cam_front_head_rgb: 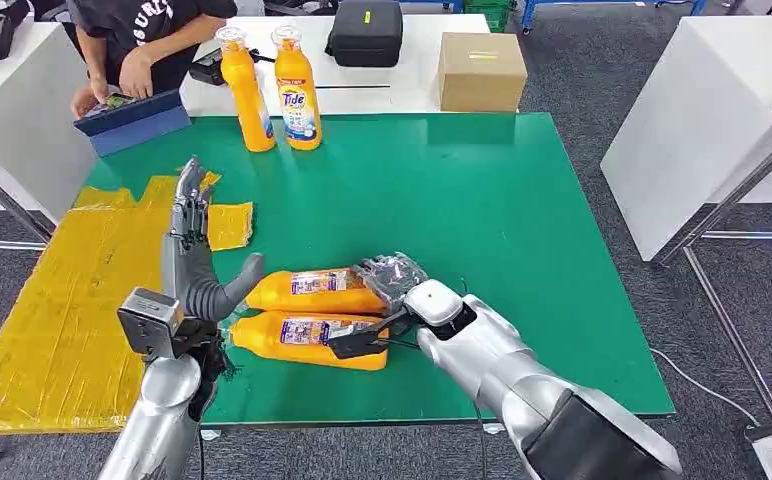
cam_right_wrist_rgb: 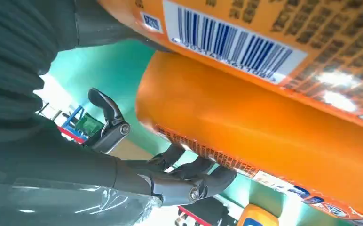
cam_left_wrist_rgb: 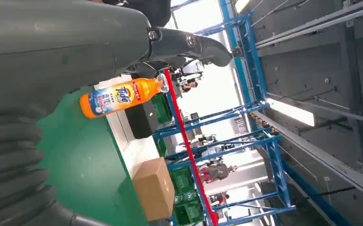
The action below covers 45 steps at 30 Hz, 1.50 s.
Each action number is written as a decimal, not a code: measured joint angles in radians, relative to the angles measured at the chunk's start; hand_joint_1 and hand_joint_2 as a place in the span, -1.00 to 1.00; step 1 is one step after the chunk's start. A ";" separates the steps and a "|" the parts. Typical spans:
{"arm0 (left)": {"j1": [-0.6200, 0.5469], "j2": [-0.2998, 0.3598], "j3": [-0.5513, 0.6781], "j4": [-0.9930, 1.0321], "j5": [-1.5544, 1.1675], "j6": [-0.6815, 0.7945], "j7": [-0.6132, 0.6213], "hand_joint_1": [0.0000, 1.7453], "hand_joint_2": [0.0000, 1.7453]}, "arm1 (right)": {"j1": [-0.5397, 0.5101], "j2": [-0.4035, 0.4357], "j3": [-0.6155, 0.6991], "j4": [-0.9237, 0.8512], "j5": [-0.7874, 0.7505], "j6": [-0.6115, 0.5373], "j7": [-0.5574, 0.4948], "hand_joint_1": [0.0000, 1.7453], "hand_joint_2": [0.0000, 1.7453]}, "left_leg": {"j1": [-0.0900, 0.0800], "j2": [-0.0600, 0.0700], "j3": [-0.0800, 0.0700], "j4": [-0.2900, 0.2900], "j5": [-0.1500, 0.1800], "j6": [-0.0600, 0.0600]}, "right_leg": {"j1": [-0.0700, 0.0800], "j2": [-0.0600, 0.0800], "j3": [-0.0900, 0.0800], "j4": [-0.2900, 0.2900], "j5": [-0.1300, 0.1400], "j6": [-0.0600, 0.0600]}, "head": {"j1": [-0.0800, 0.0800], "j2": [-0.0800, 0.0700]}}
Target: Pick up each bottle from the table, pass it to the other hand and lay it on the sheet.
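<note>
Right hand [cam_front_head_rgb: 394, 300] rests at the base ends of two orange Tide bottles [cam_front_head_rgb: 312, 312] lying side by side on the green table [cam_front_head_rgb: 482, 200], fingers [cam_right_wrist_rgb: 203, 181] curled against one; firm grip unclear. Left hand [cam_front_head_rgb: 194, 240] is spread flat, holding nothing, beside the bottles' necks at the yellow sheet [cam_front_head_rgb: 52, 300]. Two more upright bottles [cam_front_head_rgb: 272, 90] stand at the table's far edge.
</note>
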 measured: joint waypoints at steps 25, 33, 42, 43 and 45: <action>0.000 -0.008 0.018 0.000 -0.010 -0.010 0.008 -1.00 1.00 | 0.002 -0.016 0.032 -0.019 -0.014 0.008 -0.008 0.88 1.00 | 0.000 0.000 0.003 0.000 0.000 0.000 | 0.000 0.000 0.003 0.000 -0.001 0.000 | 0.000 0.000; 0.001 -0.011 0.029 0.000 -0.020 -0.011 0.008 -1.00 1.00 | 0.002 -0.017 0.049 -0.024 -0.042 0.006 -0.005 0.92 1.00 | 0.000 0.000 0.003 0.000 0.000 0.000 | 0.000 0.000 0.004 0.000 -0.001 0.000 | 0.000 0.000; 0.002 -0.016 0.036 0.000 -0.021 -0.012 0.008 -1.00 1.00 | 0.003 -0.016 0.049 -0.029 -0.073 0.006 -0.004 0.92 1.00 | 0.000 0.000 0.003 0.000 0.000 0.000 | 0.000 0.000 0.003 0.000 -0.001 0.000 | 0.000 0.000; 0.002 -0.016 0.036 0.000 -0.021 -0.012 0.008 -1.00 1.00 | 0.003 -0.017 0.049 -0.029 -0.074 0.006 -0.004 0.92 1.00 | 0.000 0.000 0.003 0.000 0.000 0.000 | 0.000 0.000 0.003 0.000 -0.001 0.000 | 0.000 0.000; 0.002 -0.019 0.041 0.000 -0.021 -0.011 0.008 -1.00 1.00 | 0.004 -0.017 0.049 -0.031 -0.080 0.006 -0.004 0.94 1.00 | 0.000 0.000 0.003 0.000 -0.001 0.000 | 0.000 0.000 0.003 0.000 -0.001 0.000 | 0.000 0.000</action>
